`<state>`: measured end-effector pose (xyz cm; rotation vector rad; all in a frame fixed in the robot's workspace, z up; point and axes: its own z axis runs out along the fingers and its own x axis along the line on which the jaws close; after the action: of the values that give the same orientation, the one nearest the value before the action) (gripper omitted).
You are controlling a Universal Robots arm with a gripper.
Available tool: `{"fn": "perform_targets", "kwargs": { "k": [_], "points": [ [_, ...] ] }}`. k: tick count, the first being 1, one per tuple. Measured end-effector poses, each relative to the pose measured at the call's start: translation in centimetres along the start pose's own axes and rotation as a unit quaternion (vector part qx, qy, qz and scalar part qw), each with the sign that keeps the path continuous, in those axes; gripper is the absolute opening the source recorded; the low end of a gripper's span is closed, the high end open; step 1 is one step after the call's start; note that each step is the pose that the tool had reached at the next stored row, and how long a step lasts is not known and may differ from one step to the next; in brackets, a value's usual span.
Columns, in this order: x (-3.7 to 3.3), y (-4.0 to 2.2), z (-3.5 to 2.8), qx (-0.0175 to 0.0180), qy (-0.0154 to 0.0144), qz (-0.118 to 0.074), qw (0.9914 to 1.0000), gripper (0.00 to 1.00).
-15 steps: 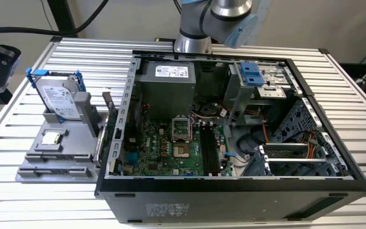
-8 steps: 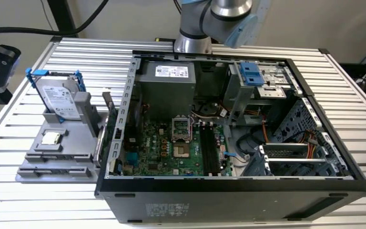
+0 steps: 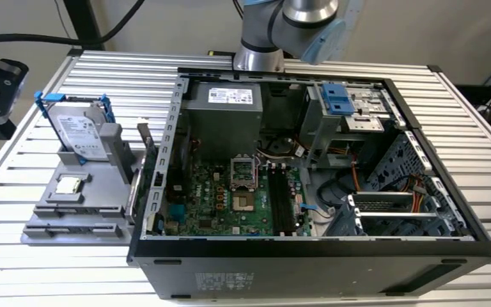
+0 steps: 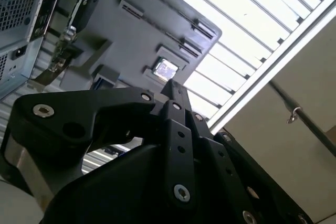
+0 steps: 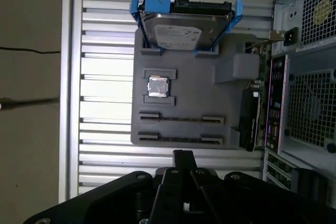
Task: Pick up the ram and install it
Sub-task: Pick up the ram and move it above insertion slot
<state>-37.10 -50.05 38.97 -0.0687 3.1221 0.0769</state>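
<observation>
Fingers pressed together, the black gripper [image 5: 182, 154] hangs over the ribbed metal tabletop [image 5: 105, 51], just beside a grey plastic parts tray [image 5: 199, 77]. The tray carries a silver hard drive in a blue frame [image 5: 181, 27] and a small square silver processor chip [image 5: 158, 86]. The open black computer case [image 3: 314, 252] stands against the tray. Where the dark blue-green ram stick lies cannot be told; the motherboard's long black memory slots [image 3: 278, 199] are too dark to read.

Grey tray [image 5: 184, 77]; silver hard drive [image 5: 178, 32] in bright blue frame [image 5: 155, 2]; green motherboard [image 3: 220, 198] inside black case [image 3: 314, 252]; matt black gripper [image 5: 182, 156]; silver table [image 5: 105, 93], ribbed in parallel stripes.
</observation>
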Motion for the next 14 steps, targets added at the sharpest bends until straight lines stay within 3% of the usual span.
{"fn": "perform_targets", "kwargs": {
  "k": [7,14],
  "points": [
    [0.00,0.00,0.00,-0.0008,0.0022,-0.045,0.99900,0.00],
    [0.00,0.00,-0.01,-0.0016,0.0043,-0.088,0.99612,0.00]
  ]
}}
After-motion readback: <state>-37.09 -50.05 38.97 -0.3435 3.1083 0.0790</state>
